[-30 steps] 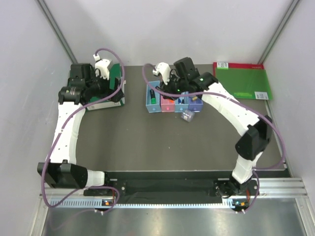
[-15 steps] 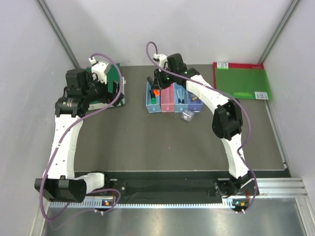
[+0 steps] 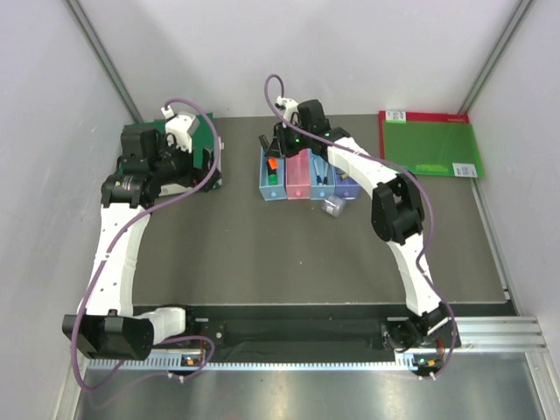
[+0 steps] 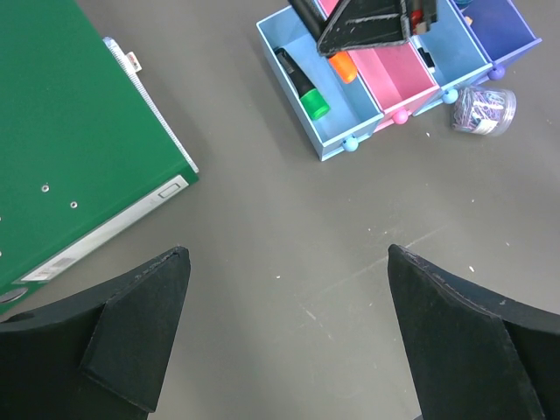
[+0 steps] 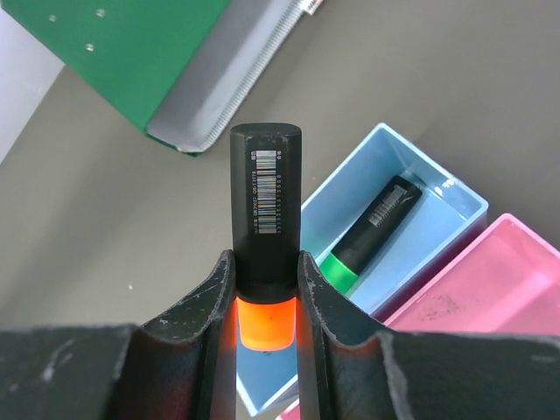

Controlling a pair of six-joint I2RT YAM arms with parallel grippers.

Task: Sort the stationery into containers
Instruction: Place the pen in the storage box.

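Two arms reach toward the far side of the table (image 3: 262, 254) in the top view, where the row of four joined trays (image 3: 308, 194) sits near the middle, with a green folder (image 3: 203, 131) off to their left and a flat green board (image 3: 429, 144) well apart on the right. The right gripper (image 3: 273, 150) hangs over the leftmost light blue tray (image 3: 262, 179), and the orange-cap highlighter (image 3: 274, 163) shows at its tip above the green-cap highlighter (image 3: 274, 180) lying inside. The clear clip box (image 3: 331, 206) rests on the table just in front of the trays, outside them. The left gripper (image 3: 206, 163) sits at the folder's near edge; its jaws are too small here to judge. From the left wrist, that gripper's two black fingers (image 4: 131, 332) stand wide apart with only bare table between them. Beyond them the green-cap highlighter lies slantwise in the leftmost tray, the orange cap pokes out beneath the other gripper at the border with the pink tray (image 4: 394, 79), and the clip box lies beside the trays' knobbed front. From the right wrist, the jaws are closed snugly on the orange-cap highlighter, gripping its black barrel just above the cap, barcode end pointing away. It is held in the air over the near corner of the light blue tray, not resting in it. The green-cap highlighter lies on that tray's floor, and the pink tray adjoins on the right.
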